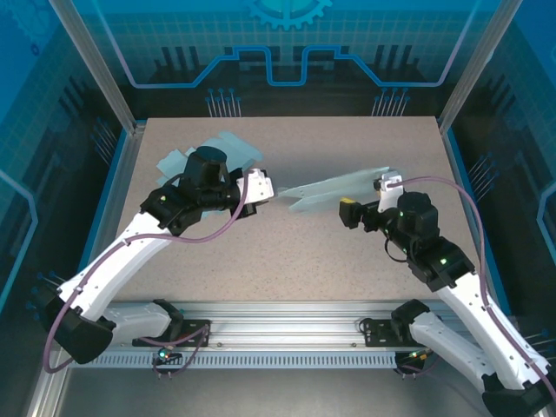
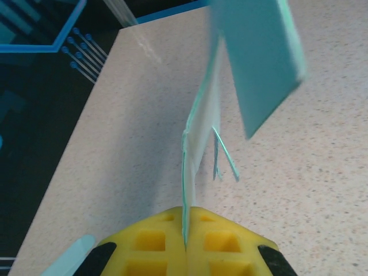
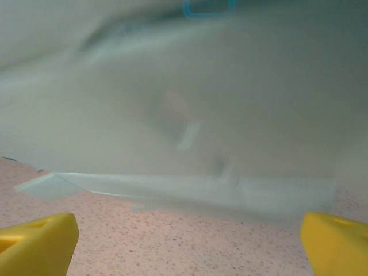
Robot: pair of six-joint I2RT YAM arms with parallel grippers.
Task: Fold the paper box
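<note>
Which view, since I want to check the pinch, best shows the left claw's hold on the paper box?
The left wrist view: the left claw is shut on the thin edge of the paper box. The top view shows that grip small, from above. The right wrist view shows the box as a blurred sheet.

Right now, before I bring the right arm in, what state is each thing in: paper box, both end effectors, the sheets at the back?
Paper box: unfolded, flat, held on edge by one end.
Left end effector: shut on the paper box's edge.
Right end effector: open wide, facing the paper box, not gripping it.
Spare sheets: lying flat at the far left, partly under the left arm.
</note>
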